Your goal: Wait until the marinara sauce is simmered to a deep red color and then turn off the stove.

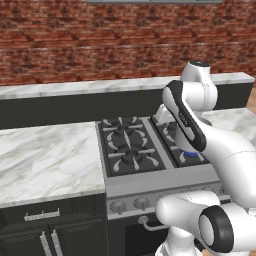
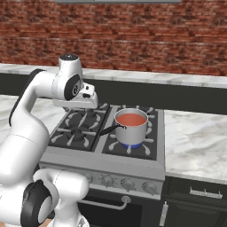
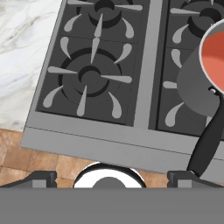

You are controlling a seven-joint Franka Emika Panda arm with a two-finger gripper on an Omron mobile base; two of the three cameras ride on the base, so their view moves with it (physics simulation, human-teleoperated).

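The stove (image 2: 84,133) is a steel gas range with black grates, and its round knobs (image 2: 128,183) line the front panel. A small steel saucepan (image 2: 131,128) stands on the front right burner, over a blue flame (image 2: 131,145), with its black handle pointing left. The marinara sauce (image 2: 131,119) inside it is a light orange-red. In the hand view the sauce (image 3: 214,54) shows at the right edge. My gripper (image 3: 113,178) hangs open above the stove's front left part, left of the pan, with nothing between its fingertips (image 3: 41,178). My arm hides most of the pan in the left base view.
Marble counters lie on both sides of the stove, one to the left (image 1: 45,160) and one to the right (image 2: 195,142). A raised dark ledge and a brick wall (image 2: 133,40) run behind. Dark cabinets (image 2: 195,208) and the oven handle (image 2: 104,205) sit below.
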